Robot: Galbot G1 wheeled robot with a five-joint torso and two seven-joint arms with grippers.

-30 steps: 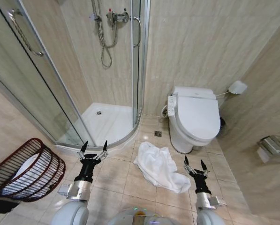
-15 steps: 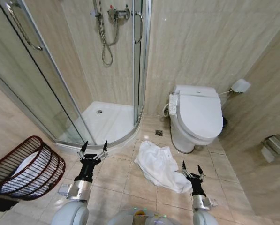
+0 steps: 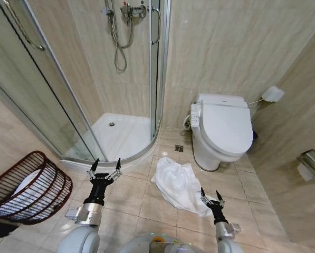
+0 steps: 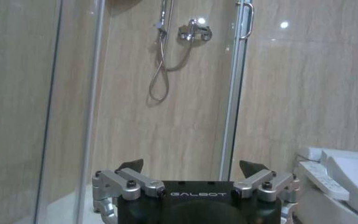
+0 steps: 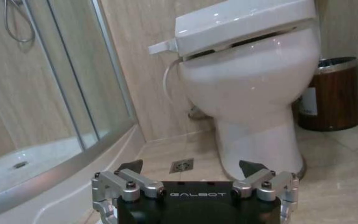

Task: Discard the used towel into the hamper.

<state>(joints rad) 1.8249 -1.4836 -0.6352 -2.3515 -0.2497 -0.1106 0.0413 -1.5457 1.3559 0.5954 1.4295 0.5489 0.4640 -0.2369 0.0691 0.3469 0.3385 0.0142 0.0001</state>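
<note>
Two grippers are open and empty. The right gripper (image 3: 210, 197) hangs low over the near edge of the white towel (image 3: 179, 185) crumpled on the floor; the left gripper (image 3: 105, 169) hovers beside the hamper (image 3: 28, 190). Step in hand: reaching. Next, I judge, the jaws must pinch a fold.

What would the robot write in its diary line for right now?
right hand open, low at towel edge | left hand open, parked above floor | towel on floor by toilet | hamper at robot's left
</note>
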